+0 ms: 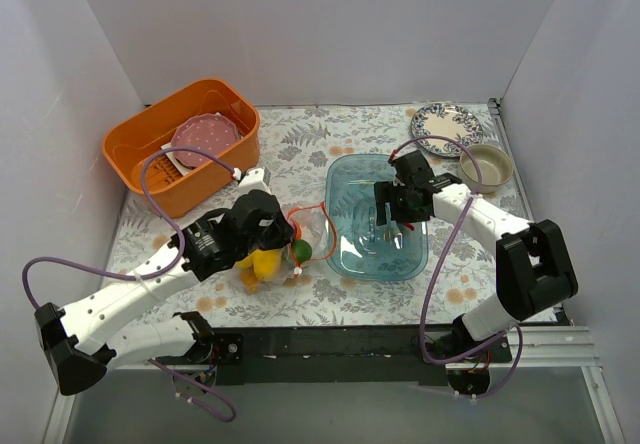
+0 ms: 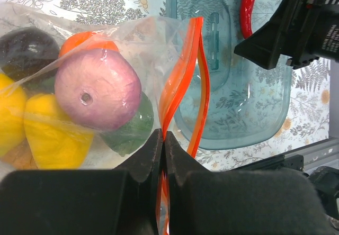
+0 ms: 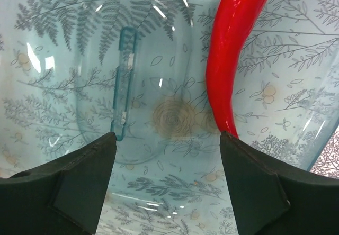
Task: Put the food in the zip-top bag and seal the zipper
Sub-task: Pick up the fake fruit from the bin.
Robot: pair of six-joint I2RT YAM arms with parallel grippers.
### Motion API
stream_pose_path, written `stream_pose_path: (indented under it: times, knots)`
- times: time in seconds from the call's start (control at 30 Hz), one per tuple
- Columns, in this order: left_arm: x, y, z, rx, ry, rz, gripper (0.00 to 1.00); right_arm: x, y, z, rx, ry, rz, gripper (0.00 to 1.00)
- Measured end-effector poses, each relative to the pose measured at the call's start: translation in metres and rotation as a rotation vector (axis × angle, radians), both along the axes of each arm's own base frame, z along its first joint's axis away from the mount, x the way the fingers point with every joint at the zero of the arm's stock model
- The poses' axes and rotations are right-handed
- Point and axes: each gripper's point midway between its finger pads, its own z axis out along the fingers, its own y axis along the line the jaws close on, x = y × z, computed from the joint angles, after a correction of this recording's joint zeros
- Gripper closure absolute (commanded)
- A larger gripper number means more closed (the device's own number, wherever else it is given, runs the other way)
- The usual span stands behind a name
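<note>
1. Over the tray (image 1: 345,179), centre-right on the bench (image 1: 300,144), R tool (image 3: 167,139) hangs w/ fingers spread wide. Nothing sits btwn them, so it holds nothing.
2. Chili (image 3: 233,60) is the one item not bagged. It lies in the tray, lower tip right at the inner edge of one R finger. Touching or just short, can't tell.
3. Step in hand, my read: picking up the last item. All else is inside the bag (image 2: 143,34): onion (image 2: 98,89), yellow pieces (image 2: 50,134), orange one (image 2: 85,39), green one (image 2: 130,129), dark one (image 2: 26,47).
4. L tool (image 2: 163,139) is pressed together, pinching one side of the zipper (image 2: 177,81) mouth, partway along. The two strips bow apart, so the mouth is open on the tray side.
5. Bag sits just beside the tray's left rim.
6. Nxt move prob. calls for R tool to shift sideways so the chili lies btwn the fingers, then lower and close across its thin body. It looks slick & curved, so it may squirt out.
7. After that, carry it to the gap btwn the strips. The gap is narrow, so the L pinch must keep the mouth steady. Sealing not yet begun.
</note>
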Motion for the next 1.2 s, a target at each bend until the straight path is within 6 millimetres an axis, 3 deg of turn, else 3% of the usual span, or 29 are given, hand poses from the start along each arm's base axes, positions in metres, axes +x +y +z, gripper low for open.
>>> stream_pose_path:
  times: [0.33,1.03,1.2]
  knots:
    - [-0.003,0.005,0.004,-0.015,-0.007,0.004,1.00,0.016,-0.007,-0.013,-0.057,0.001,-0.016,0.30]
    - [-0.002,0.003,0.001,-0.004,0.000,0.003,1.00,0.037,-0.011,-0.033,-0.142,-0.006,0.031,0.33]
    - [-0.002,0.003,0.000,-0.002,0.001,0.002,1.00,0.040,-0.009,-0.037,-0.142,-0.011,0.038,0.46]
